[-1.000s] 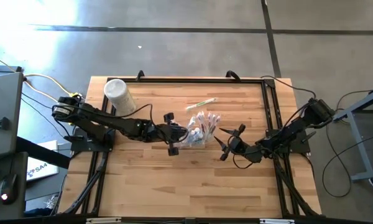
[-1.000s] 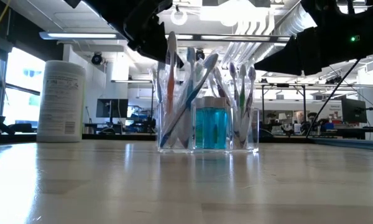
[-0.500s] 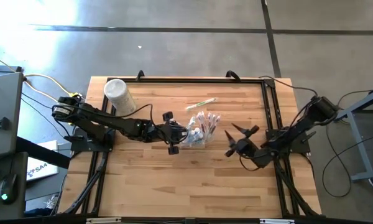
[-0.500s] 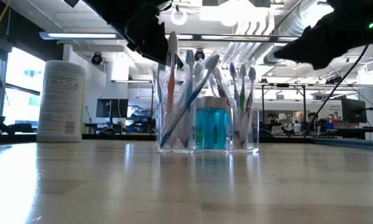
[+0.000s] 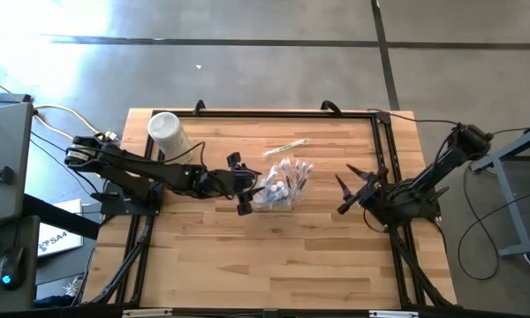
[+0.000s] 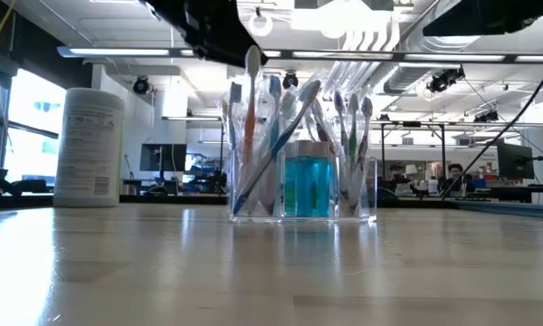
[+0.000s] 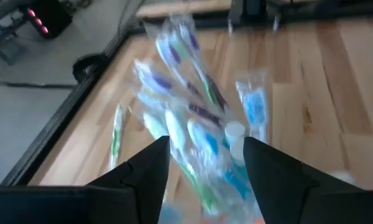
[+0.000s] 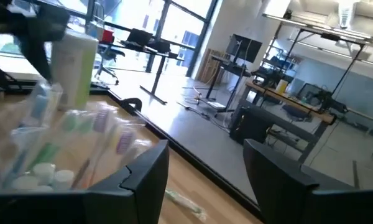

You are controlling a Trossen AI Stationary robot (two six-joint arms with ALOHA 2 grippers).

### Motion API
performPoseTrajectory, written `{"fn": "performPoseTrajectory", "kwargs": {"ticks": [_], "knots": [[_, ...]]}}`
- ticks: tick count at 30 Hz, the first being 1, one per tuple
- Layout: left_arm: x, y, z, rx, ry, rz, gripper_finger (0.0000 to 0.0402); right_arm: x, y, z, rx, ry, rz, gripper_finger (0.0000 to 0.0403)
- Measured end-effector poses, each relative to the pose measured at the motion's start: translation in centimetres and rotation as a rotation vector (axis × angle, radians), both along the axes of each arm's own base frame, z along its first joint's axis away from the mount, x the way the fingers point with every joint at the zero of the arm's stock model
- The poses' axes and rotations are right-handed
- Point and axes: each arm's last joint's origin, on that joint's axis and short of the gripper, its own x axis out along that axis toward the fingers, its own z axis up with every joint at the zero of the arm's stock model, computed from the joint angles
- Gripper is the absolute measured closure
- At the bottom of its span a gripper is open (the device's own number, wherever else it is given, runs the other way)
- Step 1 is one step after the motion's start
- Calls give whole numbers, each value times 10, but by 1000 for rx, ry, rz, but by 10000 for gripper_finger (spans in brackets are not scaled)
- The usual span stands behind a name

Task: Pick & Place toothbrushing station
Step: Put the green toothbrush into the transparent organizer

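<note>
The toothbrushing station [image 5: 281, 184] is a clear boxy holder that stands on its base on the wooden table [image 5: 247, 265]. It holds several toothbrushes and a few blue bottles [image 6: 306, 186] with white caps. My left gripper [image 5: 251, 186] is open just left of the station, fingers pointing at it and a little apart from it. In the left wrist view the station [image 7: 193, 124] fills the space ahead of the open left gripper [image 7: 206, 142]. My right gripper [image 5: 344, 194] is open, right of the station, well clear of it.
A tall white cylindrical tub [image 5: 168, 137] stands at the far left. A single wrapped toothbrush [image 5: 287, 146] lies flat on the table beyond the station. Black frame rails [image 5: 384, 168] run along the table's sides. The table's near half shows bare wood.
My left gripper has risen a little and is still close beside the station. My right gripper has pulled away toward the table's right edge and upward. The station has stayed where it stood.
</note>
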Motion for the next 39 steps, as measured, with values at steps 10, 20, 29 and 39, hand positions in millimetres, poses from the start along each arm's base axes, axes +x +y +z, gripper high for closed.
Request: {"fn": "performPoseTrajectory", "kwargs": {"ticks": [10, 20, 29, 39], "knots": [[-28, 5, 41, -68, -170, 24, 203, -33, -42, 42, 126, -178, -34, 202], [-48, 8, 63, -91, -263, 24, 203, -56, -78, 77, -12, -376, 161, 202], [-48, 8, 63, -138, -279, 41, 203, -49, -93, 114, -30, -246, 77, 202], [-48, 7, 63, -210, -289, 9, 203, -16, -125, 147, 31, -60, 35, 202]]}}
